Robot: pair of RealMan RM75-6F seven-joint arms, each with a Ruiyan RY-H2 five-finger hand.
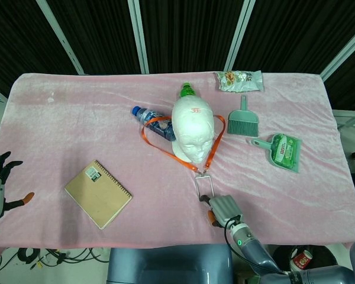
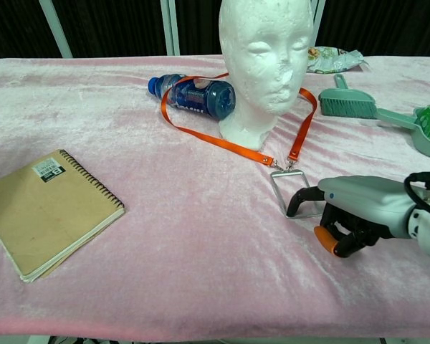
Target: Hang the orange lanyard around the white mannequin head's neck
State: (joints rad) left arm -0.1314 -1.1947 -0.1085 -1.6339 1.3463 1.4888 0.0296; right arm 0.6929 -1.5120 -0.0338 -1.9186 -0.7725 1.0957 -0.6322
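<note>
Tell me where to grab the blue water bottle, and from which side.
Grip the blue water bottle around its middle, coming from above with fingers across its width. It lies on its side, cap toward the robot's left, its other end against the mannequin head. The orange lanyard drapes over it, so a low sideways approach would likely snag the strap.

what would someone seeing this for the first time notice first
The white mannequin head stands upright mid-table on the pink cloth, with the orange lanyard looped around its neck and over the blue bottle beside it. In front of it, the right robot hand touches the metal badge holder at the lanyard's end. A tan spiral notebook lies to the left.
</note>
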